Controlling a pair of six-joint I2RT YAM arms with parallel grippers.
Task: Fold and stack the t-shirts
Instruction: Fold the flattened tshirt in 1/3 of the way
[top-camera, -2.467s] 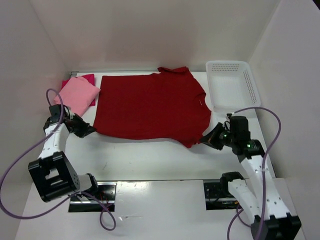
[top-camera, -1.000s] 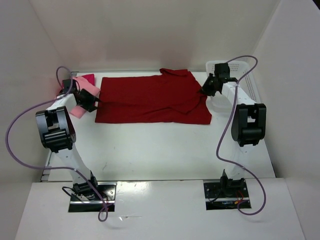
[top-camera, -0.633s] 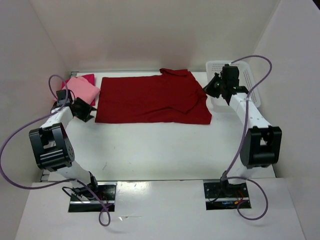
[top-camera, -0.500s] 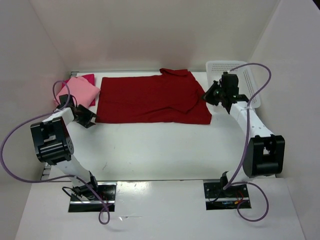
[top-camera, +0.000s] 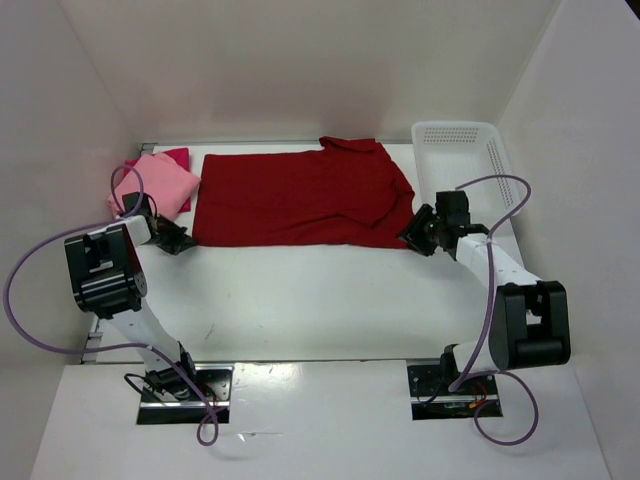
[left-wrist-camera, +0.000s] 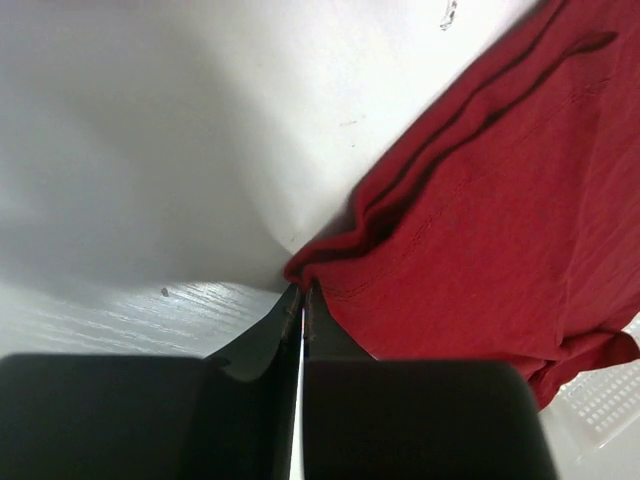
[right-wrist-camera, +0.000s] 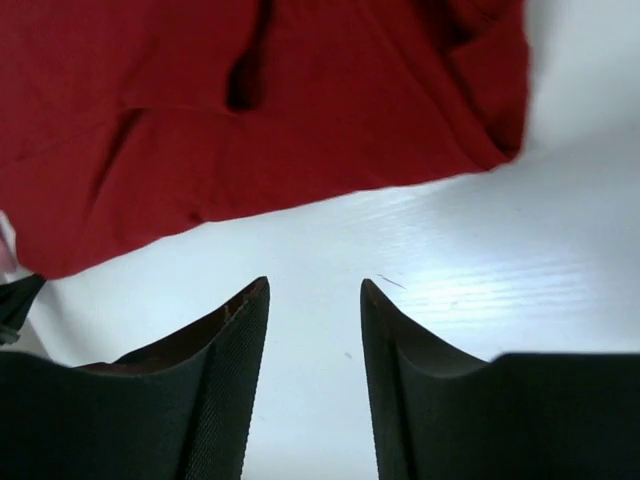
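**Folding station: three t-shirts, two grippers, one basket**

- Dark red t-shirt (top-camera: 300, 197): spread flat across the far middle of the table (top-camera: 320, 300), long side running left to right. Layered hems at the near-left corner in the left wrist view (left-wrist-camera: 480, 220).
- Light pink t-shirt (top-camera: 155, 183): folded, in the far-left corner, lying on the magenta t-shirt (top-camera: 178, 157), which shows only as a strip at the far edge.
- Left gripper (left-wrist-camera: 302, 295): fingers pressed together, tips right at the near-left corner of the dark red t-shirt. Cannot tell whether any cloth is pinched between them.
- Right gripper (right-wrist-camera: 313, 285): fingers (right-wrist-camera: 240, 330) spread wide, holding nothing, over bare table just beside the near-right corner of the dark red t-shirt.
- White perforated basket (top-camera: 465, 160): far-right corner, just beside the dark red t-shirt's right end.
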